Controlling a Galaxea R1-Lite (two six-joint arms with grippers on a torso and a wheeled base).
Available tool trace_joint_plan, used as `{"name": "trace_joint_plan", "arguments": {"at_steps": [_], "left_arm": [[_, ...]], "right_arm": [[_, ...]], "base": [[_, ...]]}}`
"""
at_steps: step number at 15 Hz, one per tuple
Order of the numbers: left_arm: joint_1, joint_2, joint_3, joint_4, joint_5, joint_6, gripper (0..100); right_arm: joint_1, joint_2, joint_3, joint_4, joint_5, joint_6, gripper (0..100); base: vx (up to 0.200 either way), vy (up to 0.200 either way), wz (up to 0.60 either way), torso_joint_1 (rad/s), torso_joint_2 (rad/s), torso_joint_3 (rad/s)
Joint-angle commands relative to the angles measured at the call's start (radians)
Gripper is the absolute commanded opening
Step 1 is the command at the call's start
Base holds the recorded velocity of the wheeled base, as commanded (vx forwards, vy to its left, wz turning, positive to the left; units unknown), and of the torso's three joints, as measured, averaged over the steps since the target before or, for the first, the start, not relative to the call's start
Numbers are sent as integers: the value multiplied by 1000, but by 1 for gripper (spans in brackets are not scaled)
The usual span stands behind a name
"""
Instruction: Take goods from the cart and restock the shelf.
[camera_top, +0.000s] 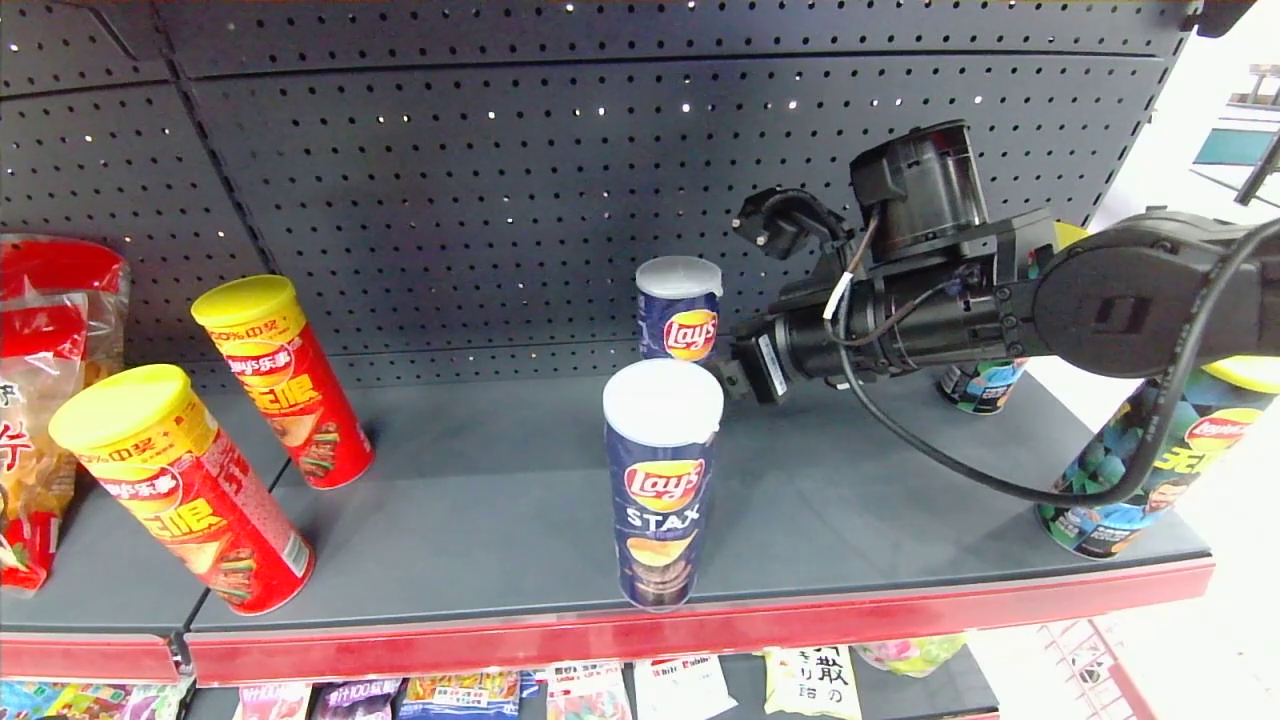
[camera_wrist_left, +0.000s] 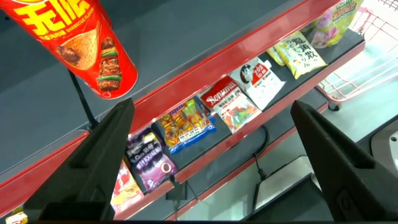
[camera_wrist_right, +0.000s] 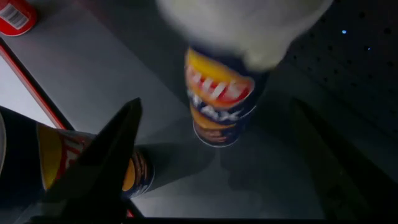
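Right wrist view: right tool (camera_wrist_right: 216, 106) spread wide, rear blue can (camera_wrist_right: 227, 87) upright just ahead of it.

Front chip can (camera_top: 660, 500), 6 o'clock: navy, white lid, red-yellow logo. Rear chip can (camera_top: 680, 320), 12 o'clock of it: same navy, greyish lid. Near red can (camera_top: 185, 490) and far red can (camera_top: 285, 385), 9 o'clock: yellow lids. Patterned can (camera_top: 1150, 480), 3 o'clock: teal-green, yellow lid. Shelf deck (camera_top: 480, 500) grey; front strip (camera_top: 700, 625) red. Pegboard (camera_top: 450, 180) dark grey, dotted. My right fingers (camera_wrist_right: 106, 155) black.
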Motion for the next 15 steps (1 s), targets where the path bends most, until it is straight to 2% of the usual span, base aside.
{"name": "trace_joint_plan", "arguments": {"at_steps": [1, 10, 15], "left_arm": [[0, 2, 0, 0, 0, 0, 100], [0, 6, -2, 0, 0, 1, 100], [0, 14, -3, 0, 0, 1, 100]], "right_arm": [[1, -2, 1, -8, 0, 0, 100], [-13, -62, 24, -18, -5, 15, 100], [-36, -159, 135, -18, -9, 22, 100]], "base": [[0, 0, 0, 0, 0, 0], [0, 0, 0, 0, 0, 0], [0, 0, 0, 0, 0, 0]]}}
